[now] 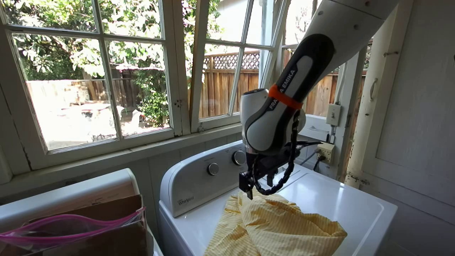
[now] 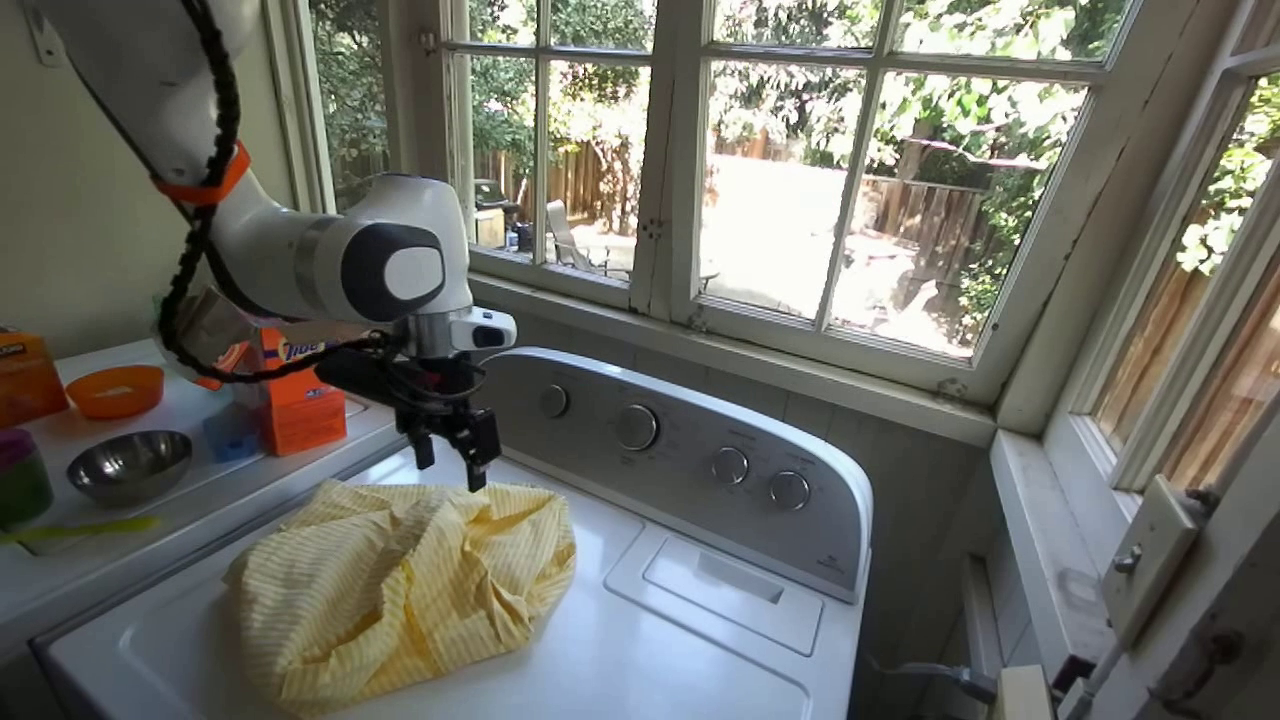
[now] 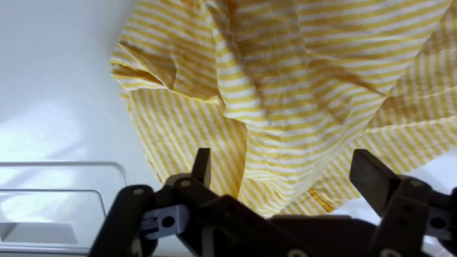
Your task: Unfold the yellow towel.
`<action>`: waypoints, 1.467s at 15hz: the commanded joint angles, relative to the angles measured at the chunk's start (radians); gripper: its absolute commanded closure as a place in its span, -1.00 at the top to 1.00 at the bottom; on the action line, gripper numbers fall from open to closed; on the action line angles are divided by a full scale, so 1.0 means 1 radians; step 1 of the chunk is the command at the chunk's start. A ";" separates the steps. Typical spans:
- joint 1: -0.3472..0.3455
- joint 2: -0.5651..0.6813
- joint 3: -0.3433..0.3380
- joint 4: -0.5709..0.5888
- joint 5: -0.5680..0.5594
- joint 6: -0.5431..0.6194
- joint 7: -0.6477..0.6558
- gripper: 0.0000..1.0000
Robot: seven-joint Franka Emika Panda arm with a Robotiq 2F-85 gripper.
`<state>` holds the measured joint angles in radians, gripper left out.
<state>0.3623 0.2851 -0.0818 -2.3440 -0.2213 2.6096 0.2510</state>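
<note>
The yellow towel, a cloth with yellow and white stripes, lies crumpled and folded over itself on the white washer lid. It shows in both exterior views (image 1: 288,227) (image 2: 400,590) and fills much of the wrist view (image 3: 296,89). My gripper (image 3: 281,160) is open, with its fingers wide apart and nothing between them. In both exterior views the gripper (image 1: 260,188) (image 2: 451,473) points down just above the towel's edge nearest the control panel. A folded corner of the towel lies below and between the fingers in the wrist view. The towel's underside layers are hidden.
The washer's raised control panel (image 2: 690,450) with knobs stands close behind the gripper. A cardboard box (image 1: 106,238) with a pink-edged plastic bag is beside the washer. An orange detergent box (image 2: 305,410), a metal bowl (image 2: 130,468) and an orange bowl (image 2: 115,390) stand on the neighbouring machine.
</note>
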 commanded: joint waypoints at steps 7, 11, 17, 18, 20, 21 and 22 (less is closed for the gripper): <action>0.088 0.194 0.036 0.202 -0.209 -0.257 0.399 0.85; 0.112 0.257 0.004 0.243 -0.364 -0.233 0.514 0.98; 0.082 0.302 0.026 0.277 -0.371 -0.204 0.548 -0.10; 0.071 0.294 0.032 0.276 -0.353 -0.194 0.541 -0.22; 0.056 0.270 0.038 0.270 -0.334 -0.180 0.528 -0.54; 0.031 0.257 0.058 0.264 -0.294 -0.169 0.492 -0.67; 0.016 0.246 0.068 0.259 -0.269 -0.158 0.467 -0.85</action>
<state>0.4308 0.5626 -0.0526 -2.0679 -0.5566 2.4138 0.7688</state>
